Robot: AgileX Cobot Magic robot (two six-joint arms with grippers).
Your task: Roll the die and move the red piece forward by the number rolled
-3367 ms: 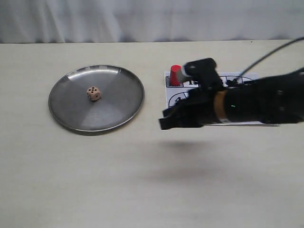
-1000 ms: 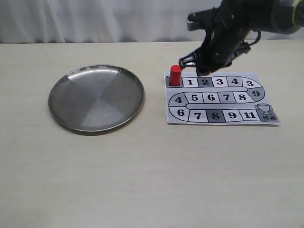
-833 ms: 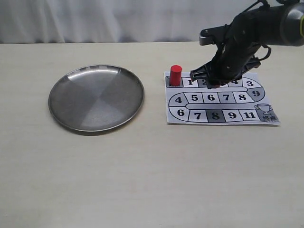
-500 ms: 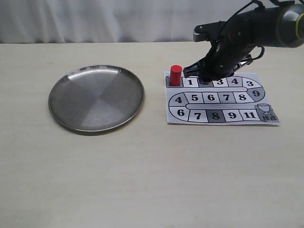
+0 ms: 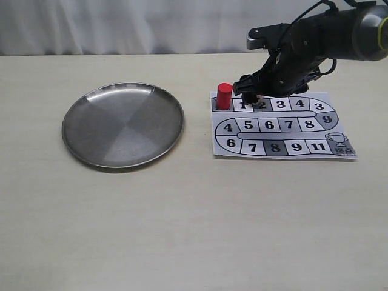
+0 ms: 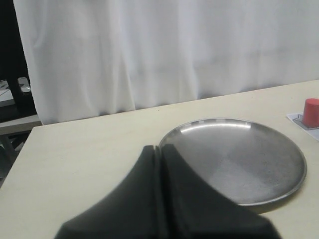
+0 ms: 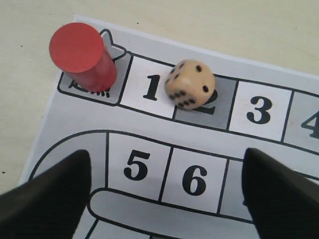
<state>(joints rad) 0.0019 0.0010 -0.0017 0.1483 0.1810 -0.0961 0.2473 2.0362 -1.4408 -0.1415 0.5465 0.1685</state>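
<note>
The red piece [image 7: 82, 57] stands upright on the start square of the paper board [image 7: 149, 129], left of square 1. The die [image 7: 190, 83] rests on the board over the line between squares 1 and 2. My right gripper [image 7: 165, 154] hovers open above squares 1 and 2, apart from both. In the exterior view the red piece [image 5: 225, 96] stands just left of my right gripper [image 5: 250, 97], which hides the die. My left gripper [image 6: 160, 147] is shut and empty, well away from the plate.
A round metal plate [image 5: 123, 125] lies on the left of the table with nothing in it, and it also shows in the left wrist view [image 6: 234, 159]. The numbered board [image 5: 276, 124] lies right of it. A white curtain hangs behind the table.
The die, in the plate 3.4 s ago, has left it. My right arm went from beside the plate to over the board's top row, shifting slightly left in the last half second.
</note>
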